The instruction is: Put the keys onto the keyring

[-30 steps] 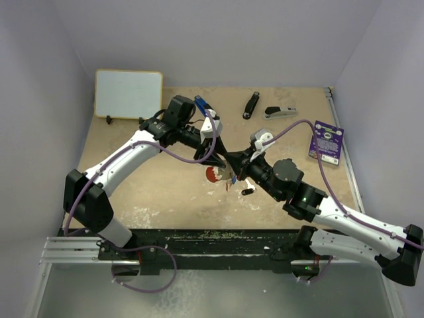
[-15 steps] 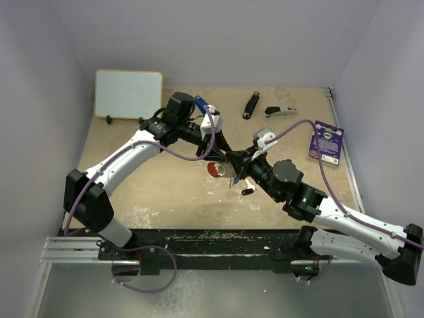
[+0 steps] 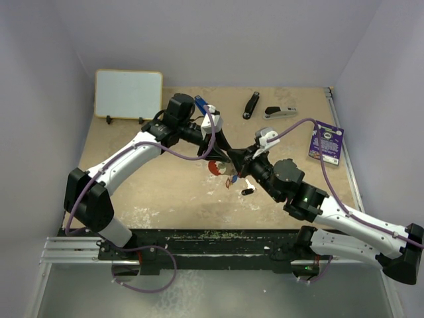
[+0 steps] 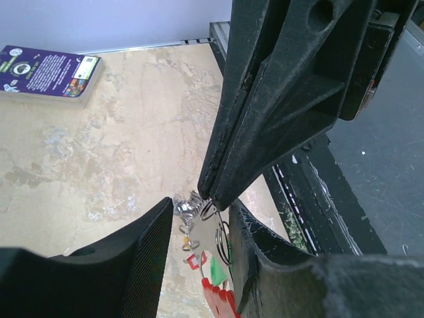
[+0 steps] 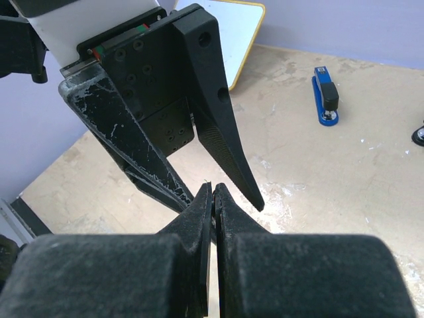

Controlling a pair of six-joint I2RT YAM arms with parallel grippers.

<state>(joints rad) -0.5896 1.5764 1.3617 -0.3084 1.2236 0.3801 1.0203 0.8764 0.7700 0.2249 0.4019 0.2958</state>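
Right jaws pinch one keyring (image 3: pixel 214 170); left jaws spread around it; one black key (image 3: pixel 247 191) lies apart.

High fixed view from behind, close wrist views facing each other, all sharing the table (image 3: pixel 165 192)

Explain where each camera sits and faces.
Top external: high behind the arms, looking down on the table; both arms show.
Left wrist: on its arm, looks past the open left gripper at the right gripper pinching the keyring.
Right wrist: on its arm, looks past its shut fingers at the left gripper and blue stapler.
Shared: top and left wrist both show the purple card.
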